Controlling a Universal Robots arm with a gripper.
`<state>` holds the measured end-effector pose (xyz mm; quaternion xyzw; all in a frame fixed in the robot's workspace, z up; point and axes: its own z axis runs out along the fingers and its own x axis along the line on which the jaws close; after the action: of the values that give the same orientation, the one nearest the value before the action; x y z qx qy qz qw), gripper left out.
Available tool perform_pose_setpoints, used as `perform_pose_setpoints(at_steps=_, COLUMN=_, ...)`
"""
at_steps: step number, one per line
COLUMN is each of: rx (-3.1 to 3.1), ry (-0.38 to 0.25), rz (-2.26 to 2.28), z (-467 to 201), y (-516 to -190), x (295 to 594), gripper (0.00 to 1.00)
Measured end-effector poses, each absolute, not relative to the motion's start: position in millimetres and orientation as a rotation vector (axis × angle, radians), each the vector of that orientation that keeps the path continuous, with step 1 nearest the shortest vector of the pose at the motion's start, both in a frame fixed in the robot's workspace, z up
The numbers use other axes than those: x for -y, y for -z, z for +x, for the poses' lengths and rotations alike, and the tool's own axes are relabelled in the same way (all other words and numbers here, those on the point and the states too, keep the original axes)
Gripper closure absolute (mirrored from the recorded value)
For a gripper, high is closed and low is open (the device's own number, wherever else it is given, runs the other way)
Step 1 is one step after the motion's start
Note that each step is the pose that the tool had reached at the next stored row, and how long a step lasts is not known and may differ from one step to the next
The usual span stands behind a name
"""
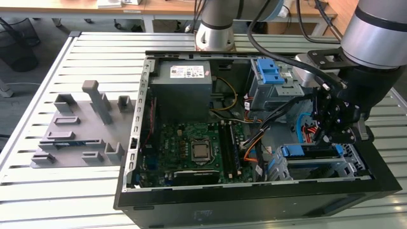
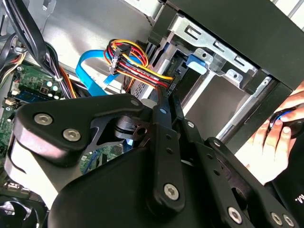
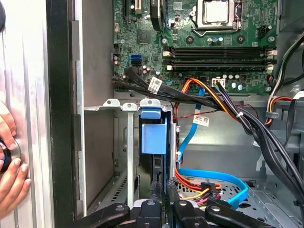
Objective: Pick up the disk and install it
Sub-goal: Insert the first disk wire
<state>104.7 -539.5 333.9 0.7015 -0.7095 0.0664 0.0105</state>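
Note:
The disk (image 1: 308,151) stands on edge in the grey drive cage (image 1: 356,168) at the case's front corner, on the exterior view's right; its blue carrier tab (image 3: 154,137) faces the first wrist camera. My gripper (image 1: 336,138) hangs straight over that cage. In the first wrist view the gripper (image 3: 163,186) has its two fingers drawn close together at the disk's near end, along the blue side rail. The second wrist view shows the gripper (image 2: 167,97) with both fingers side by side, just short of a blue latch (image 2: 197,64). Whether they pinch the rail is hidden.
The open case (image 1: 254,200) holds a motherboard (image 1: 197,148), a power-supply box (image 1: 184,81) and a second cage with blue latches (image 1: 270,71). Red, yellow and blue cables (image 3: 223,178) lie beside the bay. A grey fixture (image 1: 76,133) sits on the exterior view's left. A person's hand (image 3: 9,175) rests outside the case wall.

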Motion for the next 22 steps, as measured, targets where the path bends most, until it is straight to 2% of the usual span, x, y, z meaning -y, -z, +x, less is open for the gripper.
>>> perform_pose_setpoints(at_steps=22, rx=2.202, ry=-0.208, rz=2.203, z=104.7, y=-330.8, x=540.4, gripper=0.84)
